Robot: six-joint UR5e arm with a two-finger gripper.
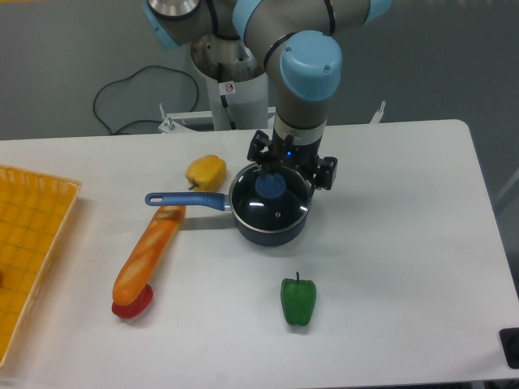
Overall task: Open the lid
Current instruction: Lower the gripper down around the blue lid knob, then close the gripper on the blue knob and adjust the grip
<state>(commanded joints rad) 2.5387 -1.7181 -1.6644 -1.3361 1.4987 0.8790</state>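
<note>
Well, the lid [271,201] sits on the saucepan [269,225], so nothing is opened yet. Right above its blue knob [270,185] hangs the gripper [272,172]; it stands wide open. Gripping and lifting remain.

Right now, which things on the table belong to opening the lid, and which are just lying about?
In the job: lid, its blue knob, saucepan, gripper.

Lying about: yellow pepper, baguette, green pepper, red item, orange tray.
</note>
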